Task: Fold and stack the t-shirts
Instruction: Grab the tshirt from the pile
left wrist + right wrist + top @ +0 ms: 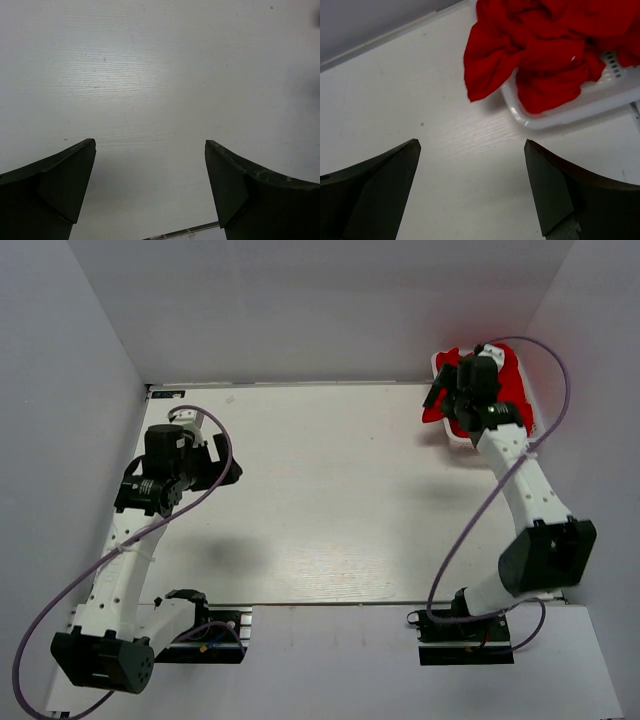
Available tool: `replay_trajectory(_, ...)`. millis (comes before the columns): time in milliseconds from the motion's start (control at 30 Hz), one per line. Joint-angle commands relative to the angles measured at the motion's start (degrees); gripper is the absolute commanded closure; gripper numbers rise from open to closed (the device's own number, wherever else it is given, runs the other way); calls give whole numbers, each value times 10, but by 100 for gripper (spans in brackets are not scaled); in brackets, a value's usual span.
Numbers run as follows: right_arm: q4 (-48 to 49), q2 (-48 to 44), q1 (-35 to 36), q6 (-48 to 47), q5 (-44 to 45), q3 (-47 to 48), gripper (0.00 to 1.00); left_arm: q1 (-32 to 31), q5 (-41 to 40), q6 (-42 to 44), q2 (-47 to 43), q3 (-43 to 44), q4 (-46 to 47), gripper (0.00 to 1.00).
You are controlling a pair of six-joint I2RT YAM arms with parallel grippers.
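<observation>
1. The left gripper hovers over the table near its left edge, jaws spread wide and holding nothing.
2. The right gripper, equally wide and empty, hangs just short of the basket at the far right corner.
3. The t-shirts lie crumpled in that basket, with one fold spilling over the rim. Pinching only that fold should lift a single shirt out.
4. No brand, label or writing is readable.

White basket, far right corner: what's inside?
Crumpled red t-shirts fill the basket, one fold hanging over its rim. Their number and anything underneath are hidden by the fabric.
</observation>
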Motion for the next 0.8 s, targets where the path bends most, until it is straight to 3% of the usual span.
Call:
replay_trajectory(0, -70, 70, -34, -2, 91, 91, 10, 4, -5, 4, 19, 26, 12, 0)
replay_trajectory(200, -102, 262, -92, -53, 77, 325, 10, 9, 10, 20, 70, 39, 49, 0)
replay_trajectory(300, -74, 325, -118, -53, 56, 380, 10, 9, 10, 25, 97, 58, 49, 0)
replay_trajectory(433, -27, 384, -140, -45, 45, 421, 10, 9, 3, 25, 113, 52, 70, 0)
replay_trajectory(533, 42, 396, -152, -52, 38, 398, 18, 9, 3, 30, 130, 52, 76, 0)
replay_trajectory(600, 83, 411, -161, -62, 30, 395, 18, 9, 3, 30, 140, 52, 76, 0)
replay_trajectory(767, 92, 471, -165, -72, -10, 425, 19, 9, 3, 30, 172, 58, 76, 0)
